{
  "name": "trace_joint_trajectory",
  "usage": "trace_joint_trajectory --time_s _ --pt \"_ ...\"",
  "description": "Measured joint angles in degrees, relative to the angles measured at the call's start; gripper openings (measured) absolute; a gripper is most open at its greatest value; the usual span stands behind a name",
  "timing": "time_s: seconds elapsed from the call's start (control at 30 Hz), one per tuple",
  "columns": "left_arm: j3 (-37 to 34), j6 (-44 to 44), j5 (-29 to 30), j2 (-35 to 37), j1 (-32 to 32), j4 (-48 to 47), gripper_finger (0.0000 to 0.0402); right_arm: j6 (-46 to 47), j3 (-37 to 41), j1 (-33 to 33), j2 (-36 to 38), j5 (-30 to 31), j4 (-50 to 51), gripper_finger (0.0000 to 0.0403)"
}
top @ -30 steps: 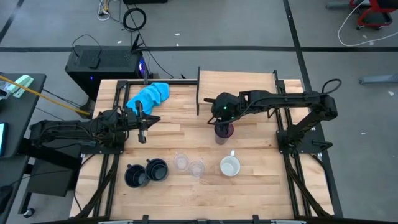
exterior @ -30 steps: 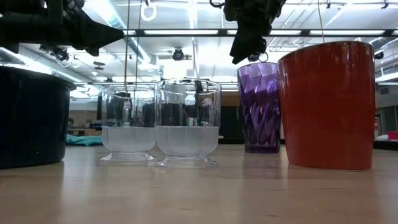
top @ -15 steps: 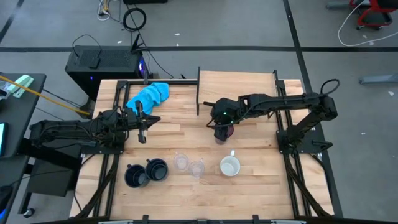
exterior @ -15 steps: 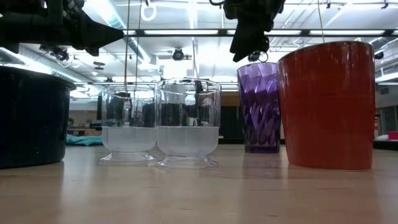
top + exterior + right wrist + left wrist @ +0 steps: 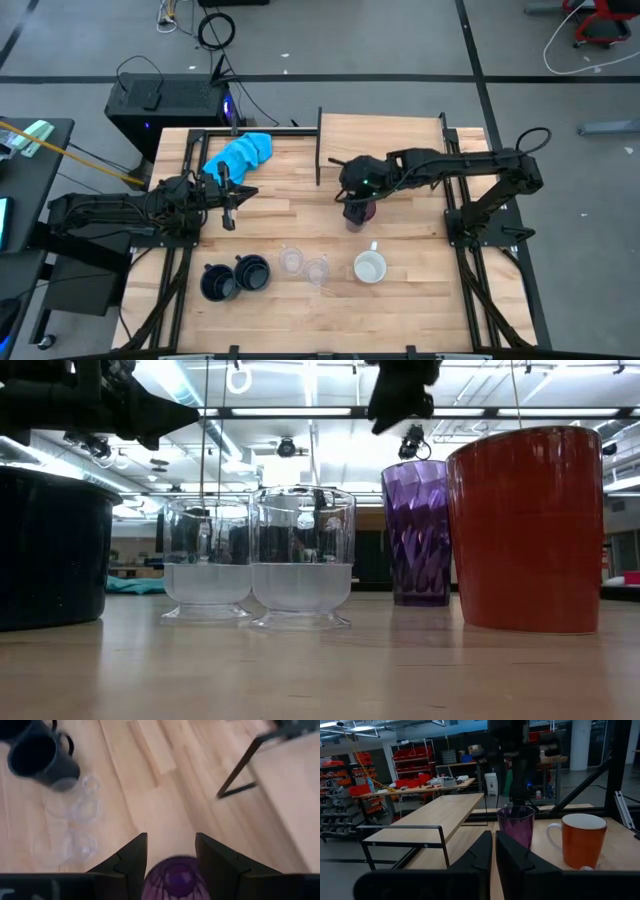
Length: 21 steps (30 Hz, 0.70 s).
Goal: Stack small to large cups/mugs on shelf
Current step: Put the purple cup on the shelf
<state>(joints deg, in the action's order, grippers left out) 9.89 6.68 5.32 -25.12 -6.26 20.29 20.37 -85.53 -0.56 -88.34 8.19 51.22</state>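
From the high view, the purple tumbler (image 5: 358, 213) is standing near the centre of the surface (image 5: 270, 215), largely covered by the right gripper (image 5: 356, 196) hanging over it. The right wrist view is giving what that view hides: the tumbler's rim (image 5: 176, 879) is sitting below the two dark fingers (image 5: 131, 860), whose jaws are standing part open, narrower than the rim and touching nothing. The low view is showing the gripper (image 5: 402, 422) above the tumbler's rim (image 5: 418, 532), clear of it.

The shelf (image 5: 385, 132) is lying at 12 o'clock from the tumbler, with its dark upright panel (image 5: 319, 147) at its 9 o'clock end.

The orange mug (image 5: 370, 266) is standing at 6 o'clock from the tumbler. At 9 o'clock from the mug, two clear glasses (image 5: 304, 266) are standing just beside each other, then two navy mugs (image 5: 235, 277).

The left gripper (image 5: 230, 196) is waiting at 9 o'clock of the surface, below a blue cloth (image 5: 240, 153). Its wrist view is showing the jaws (image 5: 493, 851) closed together, holding nothing.
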Motion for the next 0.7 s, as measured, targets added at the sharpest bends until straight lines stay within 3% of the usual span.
trace_joint_trajectory --time_s 0.33,0.7 --pt "0.0 0.0 0.0 0.0 0.0 -0.1 0.0040 -0.9 -1.2 -1.2 -4.1 0.4 2.1 0.0173" --pt "0.0 0.0 0.0 0.0 0.0 0.0 0.0029 -0.8 -1.2 -3.0 -3.4 -0.4 2.4 0.0173"
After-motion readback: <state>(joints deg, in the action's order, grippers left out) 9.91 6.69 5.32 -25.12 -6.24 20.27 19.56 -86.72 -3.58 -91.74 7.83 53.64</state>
